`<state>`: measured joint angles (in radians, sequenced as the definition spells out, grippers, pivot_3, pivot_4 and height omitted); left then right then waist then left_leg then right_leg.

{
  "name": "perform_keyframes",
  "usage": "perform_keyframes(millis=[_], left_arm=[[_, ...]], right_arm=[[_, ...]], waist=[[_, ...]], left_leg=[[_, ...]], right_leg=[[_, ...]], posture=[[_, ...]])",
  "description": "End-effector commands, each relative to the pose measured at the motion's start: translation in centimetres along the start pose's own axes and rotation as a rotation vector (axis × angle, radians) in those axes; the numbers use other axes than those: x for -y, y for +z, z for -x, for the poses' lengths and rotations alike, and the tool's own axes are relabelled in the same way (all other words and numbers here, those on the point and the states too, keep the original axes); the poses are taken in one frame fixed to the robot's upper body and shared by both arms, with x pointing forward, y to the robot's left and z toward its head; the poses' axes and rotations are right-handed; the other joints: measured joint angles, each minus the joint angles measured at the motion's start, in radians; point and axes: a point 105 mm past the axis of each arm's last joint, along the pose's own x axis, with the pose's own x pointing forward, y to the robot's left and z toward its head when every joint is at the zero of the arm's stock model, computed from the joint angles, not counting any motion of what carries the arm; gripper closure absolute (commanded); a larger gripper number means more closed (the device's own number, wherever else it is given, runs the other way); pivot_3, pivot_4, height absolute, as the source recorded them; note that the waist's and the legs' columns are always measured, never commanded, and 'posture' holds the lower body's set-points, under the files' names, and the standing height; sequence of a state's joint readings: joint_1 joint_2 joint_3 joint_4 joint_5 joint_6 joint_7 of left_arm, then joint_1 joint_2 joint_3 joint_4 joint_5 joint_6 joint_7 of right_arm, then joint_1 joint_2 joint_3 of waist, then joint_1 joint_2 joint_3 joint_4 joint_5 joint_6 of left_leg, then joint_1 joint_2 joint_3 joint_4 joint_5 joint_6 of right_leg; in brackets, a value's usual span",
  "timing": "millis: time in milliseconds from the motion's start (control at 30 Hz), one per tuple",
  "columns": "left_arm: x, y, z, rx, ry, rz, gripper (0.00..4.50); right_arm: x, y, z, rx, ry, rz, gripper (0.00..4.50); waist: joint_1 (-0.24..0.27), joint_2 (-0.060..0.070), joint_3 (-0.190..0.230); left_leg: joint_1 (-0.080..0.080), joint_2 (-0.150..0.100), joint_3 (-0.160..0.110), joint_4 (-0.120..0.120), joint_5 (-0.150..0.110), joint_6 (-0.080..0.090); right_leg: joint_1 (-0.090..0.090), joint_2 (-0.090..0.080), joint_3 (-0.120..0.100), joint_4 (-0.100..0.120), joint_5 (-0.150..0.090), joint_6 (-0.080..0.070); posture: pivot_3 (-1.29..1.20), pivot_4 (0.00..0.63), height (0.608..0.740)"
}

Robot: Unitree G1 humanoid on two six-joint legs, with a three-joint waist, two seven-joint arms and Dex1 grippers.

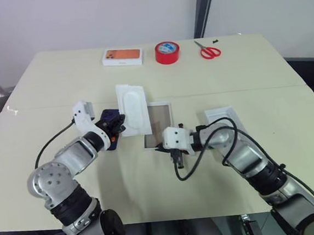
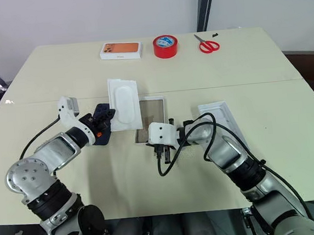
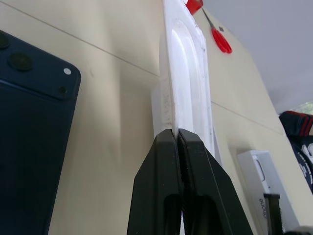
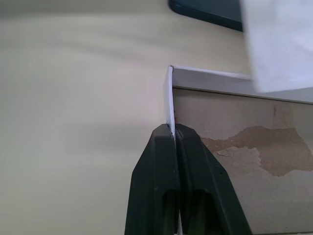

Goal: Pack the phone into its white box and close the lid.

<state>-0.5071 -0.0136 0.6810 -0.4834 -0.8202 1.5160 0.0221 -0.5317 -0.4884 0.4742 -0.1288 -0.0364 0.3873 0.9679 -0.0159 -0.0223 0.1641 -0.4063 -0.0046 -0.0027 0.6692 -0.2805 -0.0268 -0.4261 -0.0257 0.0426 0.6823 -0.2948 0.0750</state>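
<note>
Two pinches so far: your left pincer [image 3: 177, 134] grips the insert [image 1: 133, 108], right pincer [image 4: 172, 128] nips the box [image 1: 158, 124] wall; phone [image 3: 29, 132] beside left pincer, unpacked.

Phone [image 1: 112, 128] partly behind insert [image 1: 133, 108]
</note>
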Motion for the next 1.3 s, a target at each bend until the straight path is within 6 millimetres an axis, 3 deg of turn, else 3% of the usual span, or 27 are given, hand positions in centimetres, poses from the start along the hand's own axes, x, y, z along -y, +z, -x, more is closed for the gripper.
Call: perform_keyframes(millis=[33, 167, 400, 533, 767, 933, 1300], left_arm=[[1.1, 0.2, 0.1, 0.017, -0.040, -0.020, 4.50], [1.9, -0.4, -0.3, -0.004, -0.060, -0.016, 4.50], [3.6, -3.4, -1.9, -0.141, -0.084, -0.031, 4.50], [3.7, -4.5, -2.7, -0.177, -0.065, -0.032, 4.50], [3.7, -4.7, -3.6, -0.172, -0.042, -0.018, 4.50], [3.6, -4.1, -3.5, -0.132, -0.034, 0.006, 4.50], [2.7, -4.9, -3.3, -0.165, 0.008, 0.020, 4.50]], right_arm=[[0.5, 1.6, 0.4, 0.062, -0.017, 0.033, 3.10], [1.0, 2.3, 1.8, 0.114, -0.047, 0.037, 1.12], [1.6, 0.8, 7.0, 0.078, -0.045, -0.064, 1.12], [1.6, 0.0, 8.4, 0.043, -0.060, -0.084, 1.12], [1.7, -0.4, 8.7, 0.024, -0.094, -0.085, 1.12], [1.6, -0.6, 8.5, 0.019, -0.094, -0.084, 1.12], [1.8, -0.8, 8.1, 0.012, -0.088, -0.068, 1.12]], waist=[[0.002, 0.000, 0.000], [0.002, 0.000, 0.000], [0.005, 0.000, 0.000], [-0.004, -0.001, 0.000], [0.003, -0.001, 0.000], [0.004, -0.001, 0.000], [0.003, -0.001, 0.000]], left_leg=[[0.000, 0.000, 0.000, 0.000, 0.000, 0.000], [0.000, 0.000, 0.000, 0.000, 0.000, 0.001], [-0.001, -0.001, 0.000, 0.000, -0.001, 0.001], [0.000, 0.000, 0.000, 0.000, -0.001, 0.001], [0.000, 0.000, 0.000, 0.000, -0.001, 0.001], [0.000, 0.000, 0.000, 0.000, -0.001, 0.001], [0.000, 0.000, 0.000, 0.000, -0.001, 0.001]], right_leg=[[0.000, 0.000, 0.000, 0.000, 0.000, 0.000], [0.000, 0.000, 0.000, 0.000, 0.000, 0.000], [0.000, -0.001, 0.000, -0.001, 0.000, 0.000], [0.000, 0.000, 0.000, 0.000, 0.000, 0.000], [0.000, 0.000, 0.000, 0.000, 0.000, 0.000], [0.000, 0.000, 0.000, 0.000, 0.000, 0.000], [0.000, 0.000, 0.000, 0.000, 0.000, 0.000]], posture=[[0.00, 0.150, 0.733], [0.00, 0.150, 0.733], [0.00, 0.150, 0.733], [0.00, 0.150, 0.733], [0.00, 0.150, 0.733], [0.00, 0.150, 0.733], [0.00, 0.150, 0.733]])
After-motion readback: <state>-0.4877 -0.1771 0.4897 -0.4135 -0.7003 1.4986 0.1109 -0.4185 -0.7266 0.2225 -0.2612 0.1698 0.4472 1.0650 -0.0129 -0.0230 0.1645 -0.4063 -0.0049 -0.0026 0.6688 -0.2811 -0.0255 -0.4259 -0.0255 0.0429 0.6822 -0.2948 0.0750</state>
